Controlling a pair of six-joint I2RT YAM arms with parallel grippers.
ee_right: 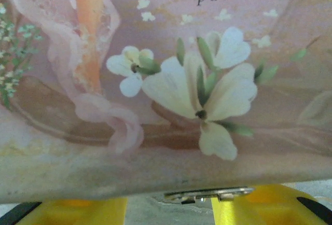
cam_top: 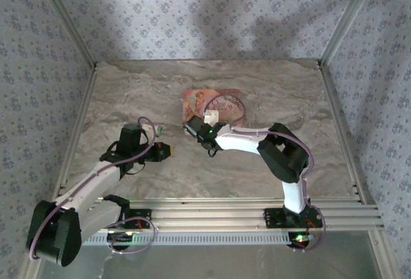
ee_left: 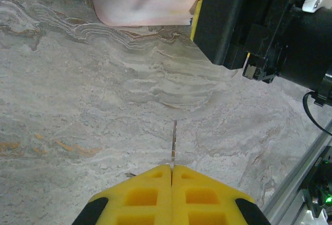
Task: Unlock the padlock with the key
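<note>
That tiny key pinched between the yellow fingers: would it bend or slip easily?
Probably stiff: the key juts straight from the left end effector without sagging. Likely light, being so thin. It might twist or slip, since only its end is pinched.

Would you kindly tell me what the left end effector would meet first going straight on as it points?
Probably the bare table, the key in the left end effector touching first; depth is unclear.
</note>
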